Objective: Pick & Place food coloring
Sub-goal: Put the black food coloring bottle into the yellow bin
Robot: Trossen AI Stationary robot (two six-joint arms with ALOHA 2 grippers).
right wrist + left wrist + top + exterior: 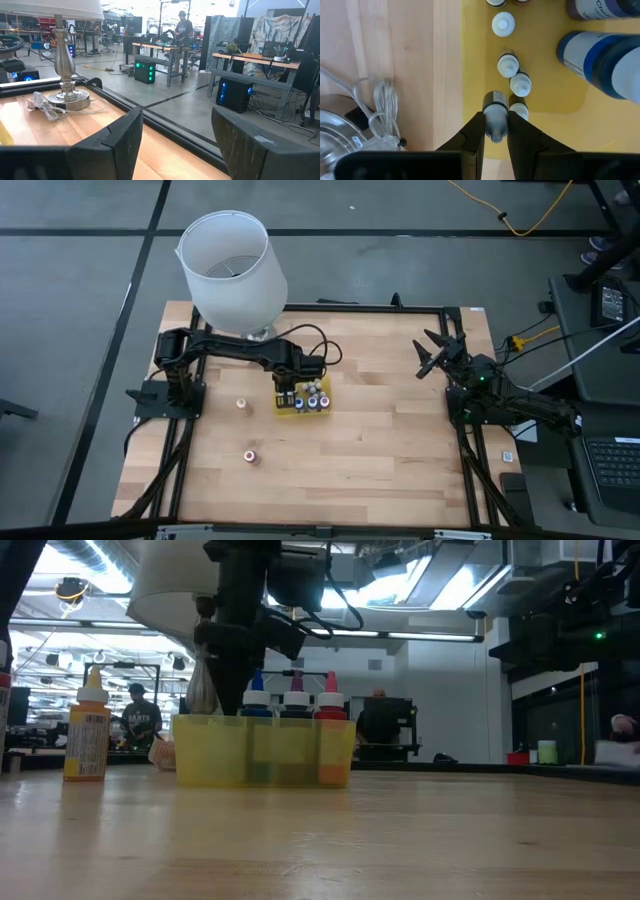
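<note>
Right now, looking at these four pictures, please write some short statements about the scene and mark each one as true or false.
1. The left gripper is shut on a small bottle over the yellow tray. True.
2. The right gripper holds a bottle as well. False: it is open and holds nothing, waiting near the table's right edge.
3. Two bottles are outside the tray, on the wood. True: one stands left of the tray, another is nearer the front edge.
4. The tray is empty. False: several bottles stand in it, among them one with a blue cap and one with a red cap.
5. The lamp stands at the table's right front corner. False: it is at the back left.
</note>
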